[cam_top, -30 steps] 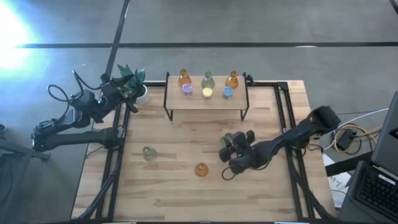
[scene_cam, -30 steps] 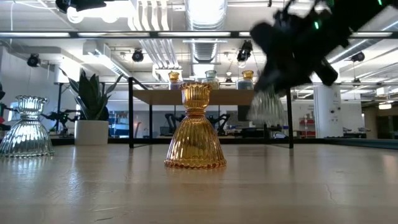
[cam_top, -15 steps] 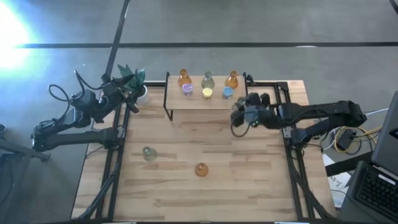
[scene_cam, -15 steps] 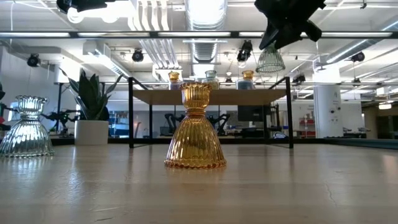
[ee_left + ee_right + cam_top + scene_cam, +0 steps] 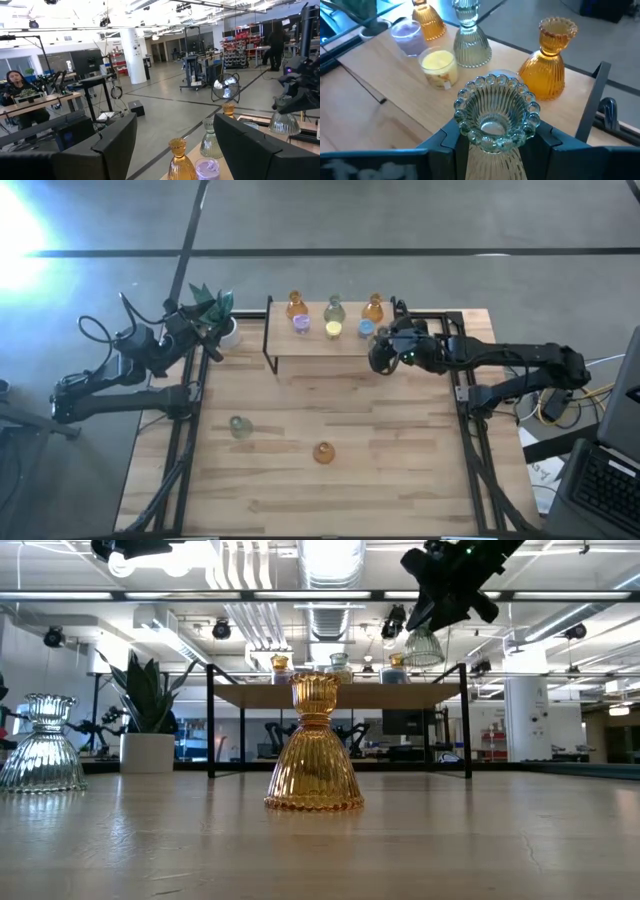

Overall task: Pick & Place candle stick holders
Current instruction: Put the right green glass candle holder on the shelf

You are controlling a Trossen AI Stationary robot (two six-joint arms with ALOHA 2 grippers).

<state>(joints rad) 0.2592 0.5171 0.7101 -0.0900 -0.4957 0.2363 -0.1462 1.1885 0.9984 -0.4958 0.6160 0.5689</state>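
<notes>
Table point(image 5: 400, 480) centre frame; shelf point(image 5: 280, 345) upper centre with three holders and, seemingly, three candles. Left gripper point(image 5: 208, 325) upper left, jaws apart, empty. Right gripper point(image 5: 385, 352) at shelf's right end, clamped on clear holder point(image 5: 495, 112). Grey-green holder point(image 5: 239, 426) and amber holder point(image 5: 323, 452) lower centre.

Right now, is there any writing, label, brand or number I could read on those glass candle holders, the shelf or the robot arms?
None can be read.
Clear glass holder in the right gripper: ribbed glass, no text.
Amber holder on the table: no text.
Yellow candle jar on the shelf: no label legible.
Red racks in the room behind: any signs are too small to read.
</notes>
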